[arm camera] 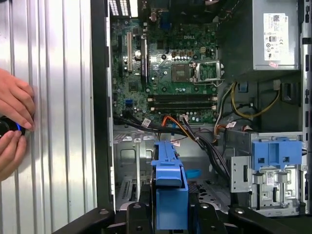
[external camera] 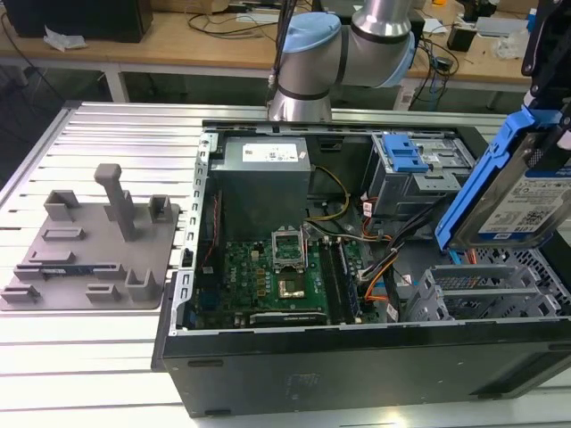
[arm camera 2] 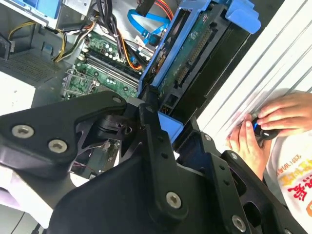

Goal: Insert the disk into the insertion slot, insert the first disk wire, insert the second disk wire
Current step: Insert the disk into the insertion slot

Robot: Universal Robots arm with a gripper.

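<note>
The first step is in hand: the pincer (arm camera: pixel 169 212) is clamped on the flat silver-grey hard drive in its bright blue plastic frame (external camera: pixel 525 196). It holds the drive tilted just above the boxy grey perforated sheet-metal drive cage (external camera: pixel 486 290), at the exterior view's right end of the open black computer case (external camera: pixel 357 379). The drive seems clear of the cage mouth, though the angle makes that hard to judge. Seating it would, I judge, call for squaring the frame to the opening and steering past the loose cables (external camera: pixel 385 267) alongside. Both wrist views add a person's hands (arm camera: pixel 13 129) on the ribbed aluminium bench (external camera: pixel 89 366) beside the case, closed around a small dark object (arm camera: pixel 6 126).
</note>
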